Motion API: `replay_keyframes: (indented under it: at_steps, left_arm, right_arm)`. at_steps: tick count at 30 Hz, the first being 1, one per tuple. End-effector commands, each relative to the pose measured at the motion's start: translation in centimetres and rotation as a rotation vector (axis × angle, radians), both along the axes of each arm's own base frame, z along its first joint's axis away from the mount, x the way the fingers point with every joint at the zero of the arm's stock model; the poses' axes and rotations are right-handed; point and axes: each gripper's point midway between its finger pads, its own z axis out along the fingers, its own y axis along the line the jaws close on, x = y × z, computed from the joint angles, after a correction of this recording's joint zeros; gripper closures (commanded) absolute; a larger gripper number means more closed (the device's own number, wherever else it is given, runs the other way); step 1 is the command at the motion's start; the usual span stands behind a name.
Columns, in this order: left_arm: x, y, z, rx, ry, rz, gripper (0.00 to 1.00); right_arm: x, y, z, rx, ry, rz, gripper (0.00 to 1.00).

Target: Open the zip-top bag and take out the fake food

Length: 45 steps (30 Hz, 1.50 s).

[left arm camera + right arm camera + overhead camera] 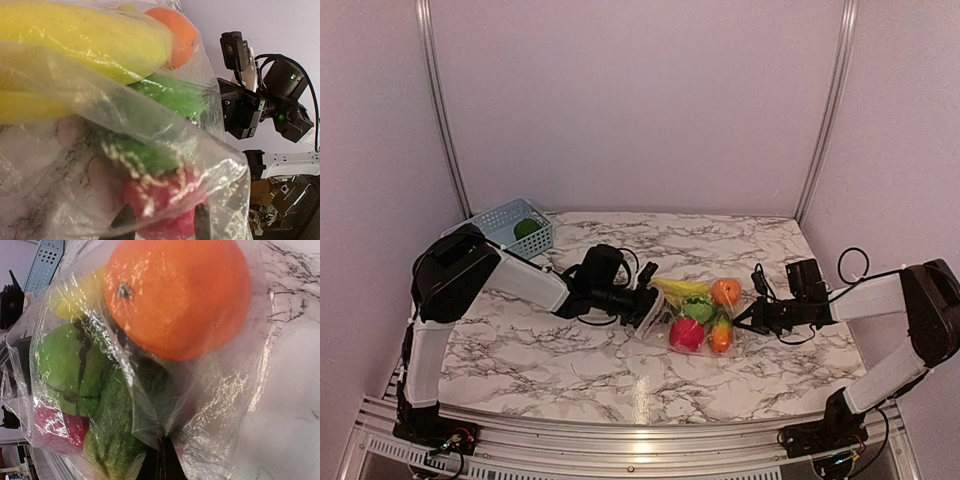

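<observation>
The clear zip-top bag (705, 345) lies mid-table between both arms with the fake food inside: yellow bananas (682, 290), an orange (726, 292), a green piece (698, 309), a red fruit (686, 334) and a mango-like fruit. My left gripper (650, 305) is at the bag's left end. In the left wrist view its jaws (162, 222) stand apart, with bag film and the red fruit (160, 205) between the fingertips. My right gripper (745, 318) is at the bag's right end. In the right wrist view it (162, 465) is shut on a pinched fold of the bag (225, 390) below the orange (180, 295).
A blue lattice basket (498, 222) stands at the back left with a green item (527, 228) in it. Pale walls and metal posts enclose the marble table (570, 370). Cables trail by the right arm (855, 262).
</observation>
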Motion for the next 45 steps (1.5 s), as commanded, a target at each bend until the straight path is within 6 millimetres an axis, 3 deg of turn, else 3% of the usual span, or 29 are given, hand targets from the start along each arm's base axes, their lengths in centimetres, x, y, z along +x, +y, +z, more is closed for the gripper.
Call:
replay_keyframes:
  at_steps: [1,8,20,30,39,45]
  left_arm:
    - [-1.8,-1.5,1.8,-0.052,-0.049,-0.104,0.55]
    - [-4.2,-2.0,0.0,0.075,-0.119,-0.212,0.33]
    - [-6.2,-0.8,-5.1,0.279,-0.151,-0.287,0.18]
    - [-7.8,-2.6,-3.6,0.189,-0.160,-0.341,0.10]
    - [-7.9,-3.1,-5.7,0.294,-0.158,-0.337,0.01]
    - [-6.0,-1.9,-6.2,0.321,-0.138,-0.228,0.04]
  right_arm:
    - [-0.1,0.0,-0.1,0.016,0.003,-0.003,1.00]
    - [-0.7,0.4,-0.2,0.024,0.010,0.000,1.00]
    - [-1.4,0.7,-0.5,0.028,0.024,0.002,1.00]
    - [-3.3,2.5,0.2,0.034,0.028,0.052,1.00]
    - [-4.9,3.9,0.2,0.045,0.046,0.085,1.00]
    - [-5.8,4.8,0.1,0.042,0.051,0.126,1.00]
